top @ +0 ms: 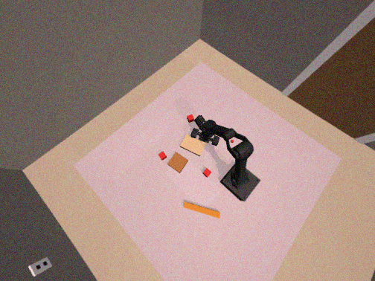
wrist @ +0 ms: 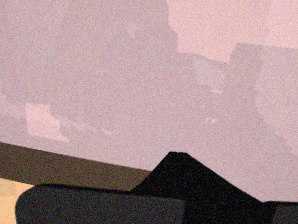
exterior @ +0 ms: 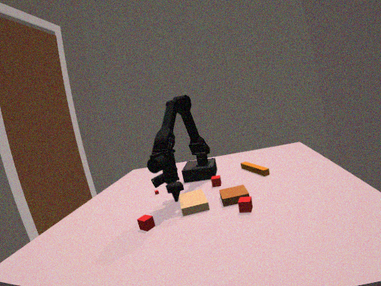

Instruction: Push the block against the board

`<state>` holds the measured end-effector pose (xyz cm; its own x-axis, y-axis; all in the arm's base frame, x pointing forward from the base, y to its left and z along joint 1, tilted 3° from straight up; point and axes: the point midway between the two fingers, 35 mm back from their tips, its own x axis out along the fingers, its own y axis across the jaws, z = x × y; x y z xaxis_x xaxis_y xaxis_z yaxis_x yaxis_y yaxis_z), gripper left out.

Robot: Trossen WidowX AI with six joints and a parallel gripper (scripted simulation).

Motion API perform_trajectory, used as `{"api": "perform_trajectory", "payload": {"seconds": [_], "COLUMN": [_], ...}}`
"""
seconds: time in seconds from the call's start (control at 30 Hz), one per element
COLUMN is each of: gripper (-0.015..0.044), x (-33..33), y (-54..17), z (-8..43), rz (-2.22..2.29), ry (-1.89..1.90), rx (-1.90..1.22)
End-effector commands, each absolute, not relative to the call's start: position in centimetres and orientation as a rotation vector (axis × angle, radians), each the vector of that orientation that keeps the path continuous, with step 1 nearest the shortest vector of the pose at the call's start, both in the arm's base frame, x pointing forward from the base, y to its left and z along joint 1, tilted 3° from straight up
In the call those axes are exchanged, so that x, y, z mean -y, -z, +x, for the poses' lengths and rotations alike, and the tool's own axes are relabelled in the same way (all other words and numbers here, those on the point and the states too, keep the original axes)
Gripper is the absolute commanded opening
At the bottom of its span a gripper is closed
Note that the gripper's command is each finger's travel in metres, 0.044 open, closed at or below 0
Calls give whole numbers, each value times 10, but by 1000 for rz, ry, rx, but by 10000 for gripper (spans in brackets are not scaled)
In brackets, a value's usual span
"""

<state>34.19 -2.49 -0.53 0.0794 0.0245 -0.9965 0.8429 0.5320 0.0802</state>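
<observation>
The light tan rectangular board [top: 191,145] [exterior: 193,200] [wrist: 11,193] lies flat on the mat. The brown square block [top: 178,162] [exterior: 233,193] lies flat beside it, with a gap between them and turned at a different angle. My gripper [exterior: 176,200] [wrist: 176,160] is shut and empty, pointing down low beside the board's long side that faces away from the block. Its tip is very near that side; whether it touches is unclear. In the top view the hand hides the fingertip and a corner of the board.
Several red cubes lie around: one [top: 190,118] [exterior: 146,222] beyond the board, one [top: 162,155] [exterior: 245,204] close to the block, one [top: 207,172] [exterior: 216,181] toward the arm's base. An orange bar [top: 202,210] [exterior: 255,169] lies farther off on the pink mat [top: 123,167].
</observation>
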Motion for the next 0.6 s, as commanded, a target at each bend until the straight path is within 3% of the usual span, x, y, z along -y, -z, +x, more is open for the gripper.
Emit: {"api": "perform_trajectory", "payload": {"seconds": [0.0,0.57], "gripper": [0,0], "x": [13,-7], "y": [9,9], "z": [335,327], "rz": [826,827], "ry": [725,724], "rx": [-1386,-1388]}}
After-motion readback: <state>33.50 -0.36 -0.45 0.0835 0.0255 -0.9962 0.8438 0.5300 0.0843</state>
